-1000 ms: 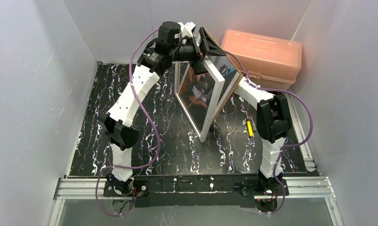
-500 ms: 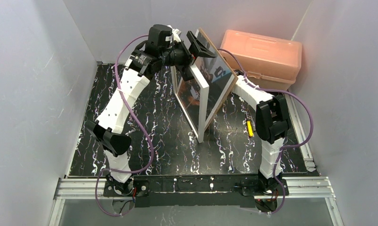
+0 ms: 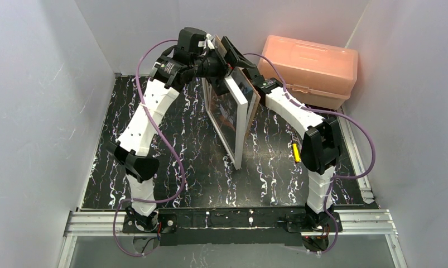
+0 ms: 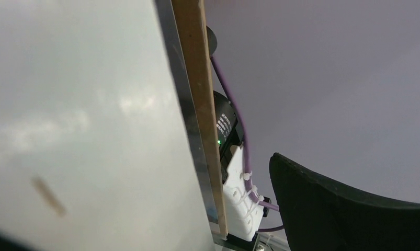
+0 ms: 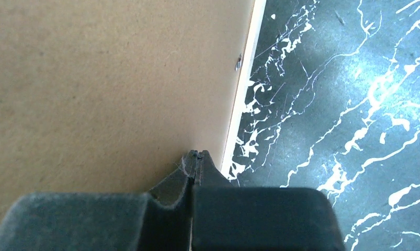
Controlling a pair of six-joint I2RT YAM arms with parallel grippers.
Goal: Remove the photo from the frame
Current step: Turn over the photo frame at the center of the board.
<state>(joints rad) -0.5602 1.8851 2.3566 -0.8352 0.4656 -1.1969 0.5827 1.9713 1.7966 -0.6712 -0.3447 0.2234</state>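
While one frame stands on edge, left fingers spread wide, right fingers closed.

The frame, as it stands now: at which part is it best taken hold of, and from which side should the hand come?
Probably its top edge, from above. The frame stands roughly upright on its lower edge on the table, so the thin top edge is lifted clear and fingers can straddle it, one on the front, one on the back.

left fingers spread wide, raised; right fingers pressed tight together
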